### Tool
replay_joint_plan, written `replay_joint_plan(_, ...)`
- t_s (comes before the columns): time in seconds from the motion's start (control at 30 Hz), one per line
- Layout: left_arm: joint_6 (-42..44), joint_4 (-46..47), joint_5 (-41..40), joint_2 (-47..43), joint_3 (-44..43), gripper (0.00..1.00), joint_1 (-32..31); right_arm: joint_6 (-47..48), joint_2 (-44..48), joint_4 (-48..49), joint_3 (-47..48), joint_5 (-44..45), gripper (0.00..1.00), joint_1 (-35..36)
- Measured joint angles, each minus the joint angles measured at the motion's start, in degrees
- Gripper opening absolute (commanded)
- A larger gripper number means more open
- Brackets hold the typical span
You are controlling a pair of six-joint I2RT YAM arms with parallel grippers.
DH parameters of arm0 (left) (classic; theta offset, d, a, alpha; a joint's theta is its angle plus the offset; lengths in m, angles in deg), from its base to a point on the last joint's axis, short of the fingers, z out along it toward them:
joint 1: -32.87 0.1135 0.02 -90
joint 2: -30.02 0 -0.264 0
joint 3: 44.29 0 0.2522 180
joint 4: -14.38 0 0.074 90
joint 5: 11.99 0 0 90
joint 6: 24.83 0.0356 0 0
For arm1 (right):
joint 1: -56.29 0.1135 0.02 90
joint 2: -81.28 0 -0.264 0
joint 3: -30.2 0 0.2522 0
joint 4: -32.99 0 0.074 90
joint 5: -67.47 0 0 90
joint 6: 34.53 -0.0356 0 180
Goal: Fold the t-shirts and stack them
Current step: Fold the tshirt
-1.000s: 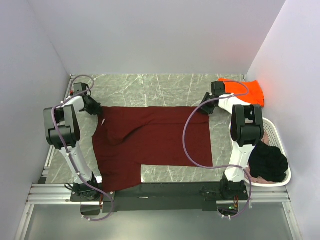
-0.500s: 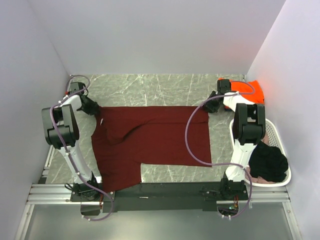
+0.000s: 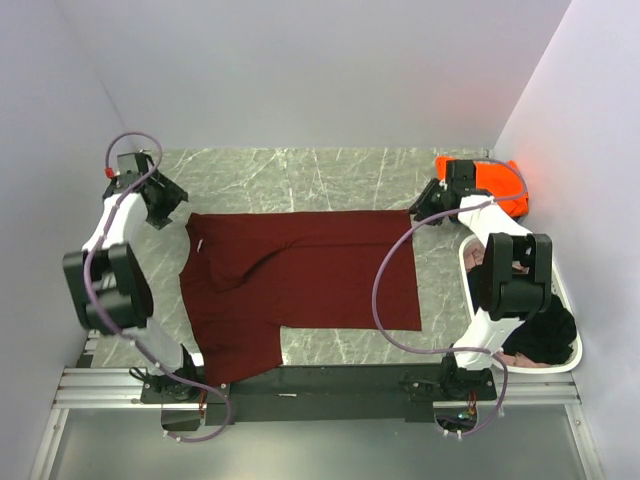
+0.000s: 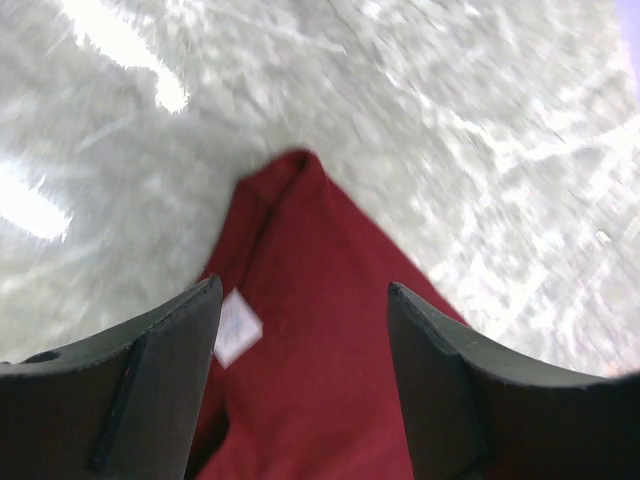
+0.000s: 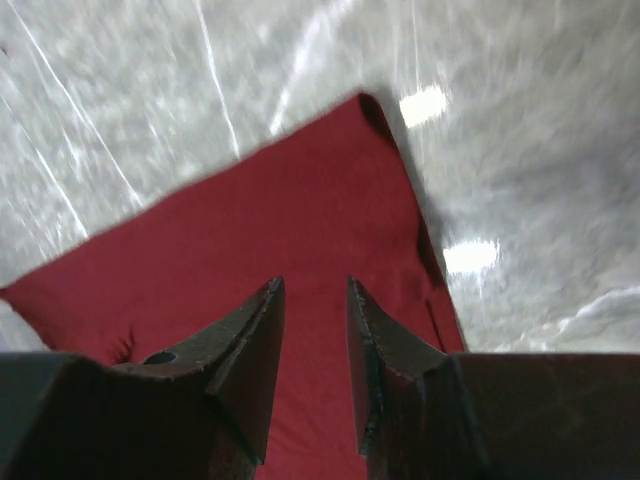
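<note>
Dark maroon cotton, a short-sleeved t-shirt (image 3: pixel 300 275) lies spread flat on the grey marble-patterned table (image 3: pixel 300 175). Its long axis runs left to right, with the collar end and its small white label (image 4: pixel 237 327) to the left and the straight hem to the right. One sleeve sticks out toward the near-left. The left tool (image 4: pixel 300 290) hovers over the far-left corner with its jaws wide apart and nothing pinched; the cloth's tip shows on the table between them. The right tool (image 5: pixel 312 285) hangs over the far-right hem corner, its jaws only a narrow slit apart, and no cloth appears caught in them. Both tools sit at the shirt's far edge, so the body of the garment lies toward the robot's bases from each. Each arm is nearest its own corner. A lengthwise fold would likely need both far corners grasped and drawn toward the near edge together. The folded bright orange t-shirt (image 3: pixel 495 185) rests in the far-right corner, just beyond the right tool.
</note>
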Motion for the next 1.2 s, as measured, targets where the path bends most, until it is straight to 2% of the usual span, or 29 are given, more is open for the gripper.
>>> replay_joint_plan(0.17,0.4,-1.1,0.5,-10.9,6.9,0.71,-0.5,-1.4,-0.2,2.3,-5.6,-1.6,0.38,0.0)
replay_joint_plan(0.3,1.0,-2.6,0.4,-16.0,11.5,0.71,-2.9,-2.1,-1.7,2.9,-7.1,-1.3,0.38,-0.1)
replay_joint_plan(0.63,2.7,-6.4,-0.3,-24.8,17.2,0.71,-11.5,-2.4,-4.0,3.3,-7.1,2.4,0.38,-0.3)
replay_joint_plan(1.2,6.9,-6.8,-2.6,-35.6,28.5,0.7,-14.5,-1.2,-2.6,3.3,-9.6,4.7,0.37,-0.6)
